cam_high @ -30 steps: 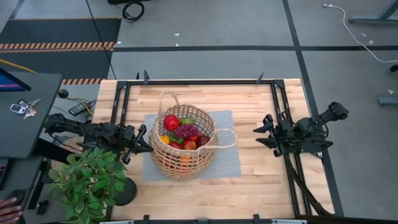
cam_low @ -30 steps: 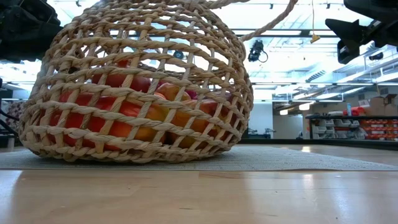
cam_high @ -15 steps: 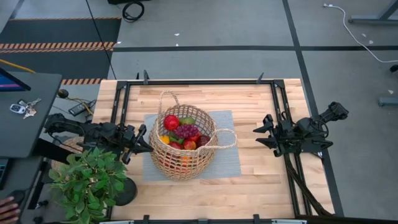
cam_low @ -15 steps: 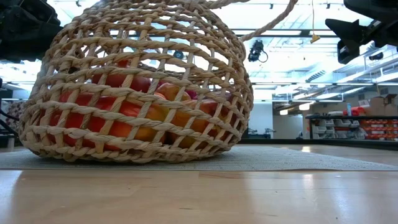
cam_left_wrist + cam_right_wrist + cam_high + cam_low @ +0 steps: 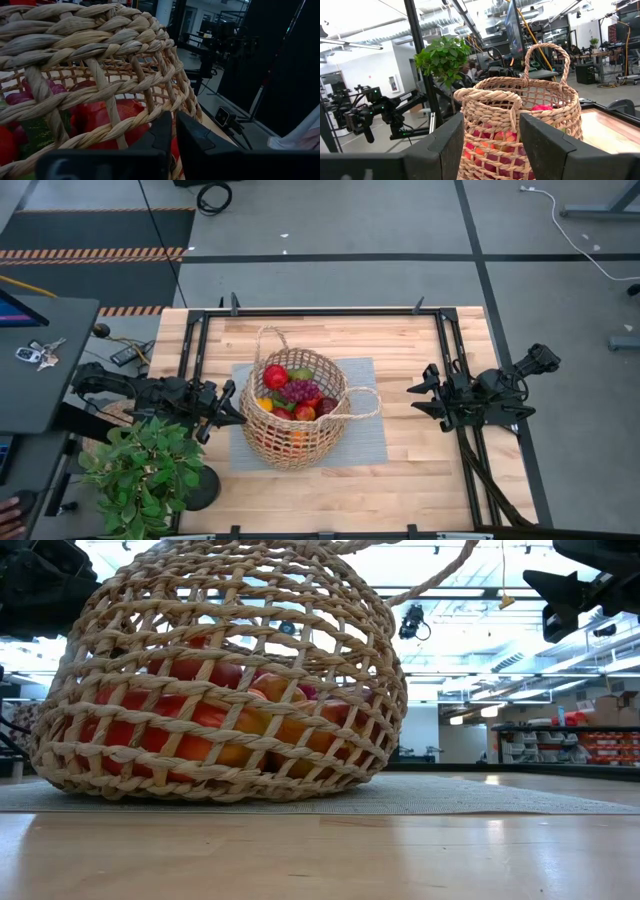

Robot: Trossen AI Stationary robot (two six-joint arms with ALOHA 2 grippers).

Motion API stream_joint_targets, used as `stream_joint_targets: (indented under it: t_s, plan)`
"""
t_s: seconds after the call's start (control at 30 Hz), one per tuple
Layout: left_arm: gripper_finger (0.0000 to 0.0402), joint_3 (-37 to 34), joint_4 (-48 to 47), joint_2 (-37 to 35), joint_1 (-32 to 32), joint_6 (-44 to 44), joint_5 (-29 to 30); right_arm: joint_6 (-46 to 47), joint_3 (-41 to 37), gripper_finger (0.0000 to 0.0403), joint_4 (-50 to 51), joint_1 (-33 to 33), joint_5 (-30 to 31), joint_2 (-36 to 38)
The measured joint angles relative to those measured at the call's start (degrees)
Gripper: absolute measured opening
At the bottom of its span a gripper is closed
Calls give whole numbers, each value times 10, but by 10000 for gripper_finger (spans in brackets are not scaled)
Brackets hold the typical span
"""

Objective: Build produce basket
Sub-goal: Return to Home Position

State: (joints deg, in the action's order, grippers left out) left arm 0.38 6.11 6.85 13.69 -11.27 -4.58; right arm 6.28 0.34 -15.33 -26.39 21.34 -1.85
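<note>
Wicker basket [image 5: 295, 445] on a grey mat [image 5: 365, 442], about the middle of the wooden table [image 5: 420, 475], loaded with fruit [image 5: 290, 402]: red apple [image 5: 276, 376] at the far-left side, purple grapes [image 5: 303, 389] on top in the centre, more red and orange pieces lower down, seen through the weave in the low view. No fruit outside on the bare table. By judgement, filling finished, with only the retreat of the arms remaining.

Just beside the left wall of the basket, left end effector [image 5: 232, 412], pointing straight at it; fingers [image 5: 162, 131] pressed almost together, pinching nothing. In its wrist view, weave very close in front; touching or not, cannot tell. On the right side of the table, well apart from the basket, right end effector [image 5: 418, 392], spread wide and empty, facing the loop handle [image 5: 362, 404] on that side.

Basket lying directly to the right of the left end effector, much nearer to the left arm than to the right one. For going home, probably best to draw the left arm straight back to the left, away from the wall, before any turning; otherwise risk of catching the weave and dragging the light basket over the mat. Close beside the left arm, potted plant [image 5: 140, 470] at the near-left corner: leaves to be watched on the way back.
</note>
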Motion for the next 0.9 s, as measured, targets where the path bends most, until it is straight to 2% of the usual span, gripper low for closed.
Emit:
stream_joint_targets:
  t_s: [0.9]
  plan:
    - [36, 0, 0, 0, 0, 0, 0, 0, 0, 197, 0, 0, 0, 0]
